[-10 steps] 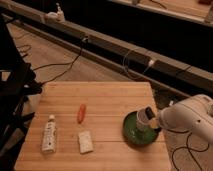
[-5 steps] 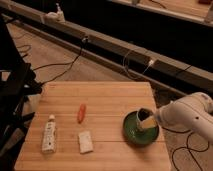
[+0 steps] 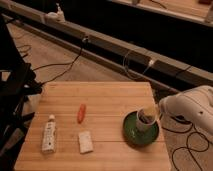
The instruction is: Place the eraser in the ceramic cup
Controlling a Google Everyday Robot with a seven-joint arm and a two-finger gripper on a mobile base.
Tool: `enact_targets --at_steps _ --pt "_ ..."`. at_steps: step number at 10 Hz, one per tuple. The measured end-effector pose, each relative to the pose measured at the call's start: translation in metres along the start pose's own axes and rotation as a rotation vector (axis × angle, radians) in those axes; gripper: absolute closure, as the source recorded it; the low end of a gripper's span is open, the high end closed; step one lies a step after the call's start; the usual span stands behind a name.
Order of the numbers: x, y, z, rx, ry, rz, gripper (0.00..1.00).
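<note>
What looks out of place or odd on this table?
The ceramic cup stands inside the green dish, not on the table. The gripper is at the cup's rim. The orange stick, white block and tube lie flat, nothing spilled.

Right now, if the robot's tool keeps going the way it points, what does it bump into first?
Probably the ceramic cup on the green dish: the tool sits at its rim, pointing in. Depth is hard to judge.

Wooden table (image 3: 107,102) under orange stick (image 3: 80,113), tube (image 3: 49,133), white block (image 3: 85,142), green dish (image 3: 131,135); gripper (image 3: 151,113) above dish.
</note>
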Motion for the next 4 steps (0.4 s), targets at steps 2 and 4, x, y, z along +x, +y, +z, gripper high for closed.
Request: enact_targets --at_steps 2,4 --pt "-0.020 -0.023 -0.006 0.051 -0.083 0.085 0.20" --pt "-0.029 -0.033 -0.010 0.072 -0.124 0.123 0.20"
